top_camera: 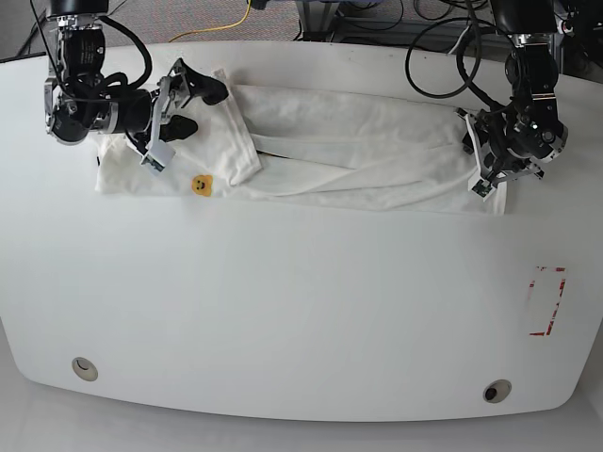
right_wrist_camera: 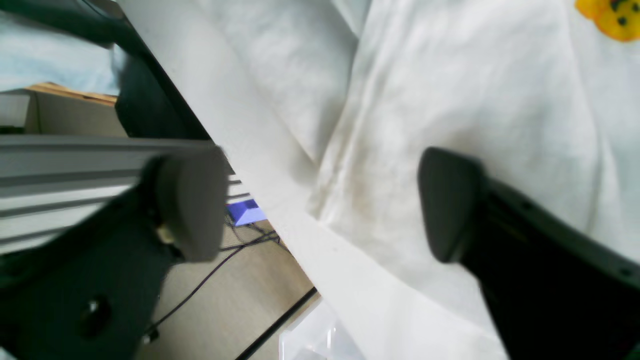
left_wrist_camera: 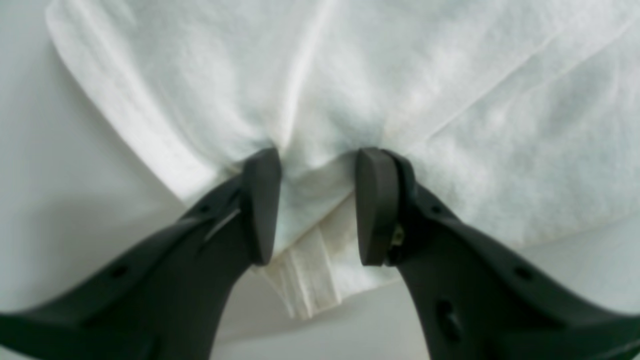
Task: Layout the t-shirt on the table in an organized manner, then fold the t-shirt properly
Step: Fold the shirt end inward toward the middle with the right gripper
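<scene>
The white t-shirt (top_camera: 358,160) lies stretched in a crumpled band across the far part of the white table (top_camera: 301,311), with a yellow bit of print (top_camera: 201,185) showing near its left end. My left gripper (top_camera: 482,160) is at the shirt's right end. In the left wrist view its fingers (left_wrist_camera: 317,160) stand partly apart and press on the shirt (left_wrist_camera: 400,75), with a bunched hem between them. My right gripper (top_camera: 200,108) is wide open over the shirt's left end. In the right wrist view (right_wrist_camera: 320,200) it straddles the table's edge (right_wrist_camera: 325,250) and the shirt (right_wrist_camera: 450,90).
A red-outlined rectangle mark (top_camera: 546,301) is at the right of the table. Two round holes (top_camera: 85,367) (top_camera: 497,389) sit near the front edge. Cables and a metal frame (top_camera: 377,19) lie behind the table. Floor and cables (right_wrist_camera: 225,280) show below the table edge.
</scene>
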Available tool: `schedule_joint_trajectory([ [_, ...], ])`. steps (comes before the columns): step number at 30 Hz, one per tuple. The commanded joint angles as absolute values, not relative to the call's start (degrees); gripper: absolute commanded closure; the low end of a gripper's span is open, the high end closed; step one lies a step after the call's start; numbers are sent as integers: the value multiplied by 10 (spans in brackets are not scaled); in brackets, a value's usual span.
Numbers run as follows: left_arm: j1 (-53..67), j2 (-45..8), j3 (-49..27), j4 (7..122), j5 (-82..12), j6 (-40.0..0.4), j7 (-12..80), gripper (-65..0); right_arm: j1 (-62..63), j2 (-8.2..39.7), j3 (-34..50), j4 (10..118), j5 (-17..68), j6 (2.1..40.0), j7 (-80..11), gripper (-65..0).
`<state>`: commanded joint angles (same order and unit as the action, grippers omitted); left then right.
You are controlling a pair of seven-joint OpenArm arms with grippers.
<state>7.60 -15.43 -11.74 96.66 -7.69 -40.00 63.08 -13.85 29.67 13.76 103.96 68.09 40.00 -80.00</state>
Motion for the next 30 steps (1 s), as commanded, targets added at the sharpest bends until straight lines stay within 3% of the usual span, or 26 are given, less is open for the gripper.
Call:
schedule_joint_trajectory([
  [4, 76, -154, -117, 981, -77, -400, 632, -239, -136, 288, 143, 1036, 624, 400, -785, -185],
  [8, 76, -154, -118, 983, -76, -400, 632, -239, -137, 262, 144, 1024, 553, 400, -773, -71],
  [14, 80, -155, -119, 985, -76, -400, 632, -239, -134, 242, 140, 969, 454, 400, -714, -130],
  [21, 80, -155, -119, 982, -74, -400, 631, -239, -114, 240, 136, 919, 362, 400, -663, -132],
  [30, 78, -155, -118, 981, -75, -400, 632, -239, -90, 262, 136, 864, 333, 400, -618, -132],
])
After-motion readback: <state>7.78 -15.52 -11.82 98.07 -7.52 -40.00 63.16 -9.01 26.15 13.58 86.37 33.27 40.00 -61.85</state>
